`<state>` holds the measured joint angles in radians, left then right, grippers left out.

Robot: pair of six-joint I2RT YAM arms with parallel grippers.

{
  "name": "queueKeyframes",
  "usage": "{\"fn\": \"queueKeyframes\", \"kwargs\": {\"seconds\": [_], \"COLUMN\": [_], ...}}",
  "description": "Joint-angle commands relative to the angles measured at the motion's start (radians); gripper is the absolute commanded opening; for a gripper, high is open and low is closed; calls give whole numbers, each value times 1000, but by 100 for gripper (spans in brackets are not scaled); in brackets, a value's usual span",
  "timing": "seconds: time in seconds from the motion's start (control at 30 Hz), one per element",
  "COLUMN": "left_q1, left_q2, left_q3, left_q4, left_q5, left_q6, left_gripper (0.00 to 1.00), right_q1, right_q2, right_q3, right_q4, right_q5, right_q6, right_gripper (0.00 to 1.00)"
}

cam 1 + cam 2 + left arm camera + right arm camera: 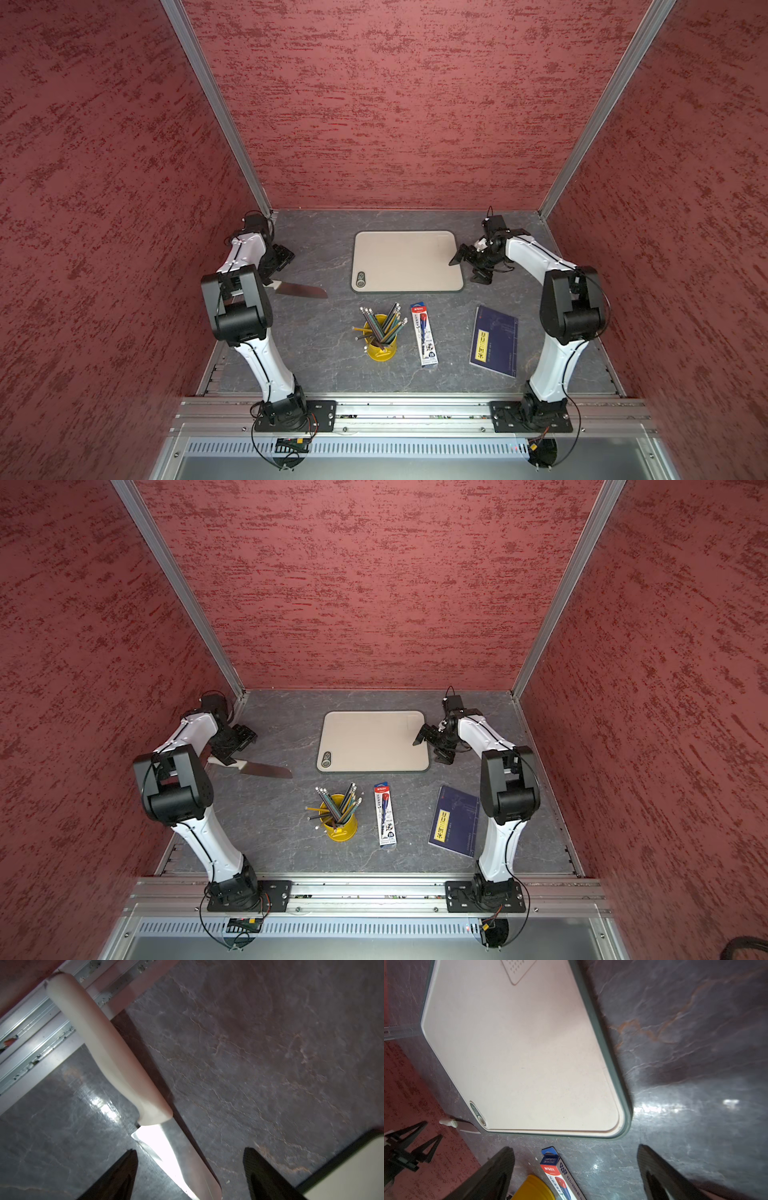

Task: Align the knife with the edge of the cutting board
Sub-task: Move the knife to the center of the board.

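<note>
Left claw (189,1150): jaws stand apart, nothing clamped. The left wrist view shows the blade passing between the two fingers with a gap on either side. The knife (301,291) lies on the grey marbled surface (311,249) at the left side. Its off-white handle is under the left claw and near the surface's left rail, and its broad grey blade points rightward. The blade tip stops near the near-left corner of the cutting board (405,259), the corner with the small grey oval hole, and a strip of bare surface separates the two, so there is no contact. In both top views the knife runs roughly along the direction of the board's near long edge, slightly tilted, and it sits wholly off the board. The board lies flat toward the back, centre of the surface, and nothing rests on it. In front of the board, from left to right, are a yellow cup (380,347) full of pencils, a red-white-blue pen package (424,334) lying lengthwise, and a dark blue booklet (494,340) with a yellow label. These three are apart from each other and from the board. Right claw (575,1149): jaws wide and empty, positioned at the board's right short edge. In a top view one finger (454,259) shows over the board's margin, and the other is beyond it over bare surface. Contact with the board cannot be told.
</note>
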<state>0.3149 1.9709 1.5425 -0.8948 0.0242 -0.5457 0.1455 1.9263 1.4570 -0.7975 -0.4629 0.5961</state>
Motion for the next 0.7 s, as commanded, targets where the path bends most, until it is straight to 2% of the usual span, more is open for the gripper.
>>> {"fn": "queueKeyframes", "kwargs": {"seconds": [0.0,0.13,0.27,0.4,0.67], "left_q1": [-6,1,10,35,76], "left_q2": [50,131,224,327,117], "left_q3": [74,159,263,361,21], "left_q4": [-5,-14,-49,-185,-124], "left_q5": [-7,-9,-21,-44,80], "left_q6": [55,90,135,138,77], "left_gripper": [80,76,76,72,71], "right_q1": [38,49,51,50,50], "right_q2": [-32,-30,-34,-36,-17], "right_q3": [-20,-20,-15,-11,24], "right_q4": [-11,-31,-59,-74,-40], "right_q5": [-25,-25,-20,-12,-39], "right_q6": [2,3,-14,-25,24], "right_gripper": [97,97,97,96,96]}}
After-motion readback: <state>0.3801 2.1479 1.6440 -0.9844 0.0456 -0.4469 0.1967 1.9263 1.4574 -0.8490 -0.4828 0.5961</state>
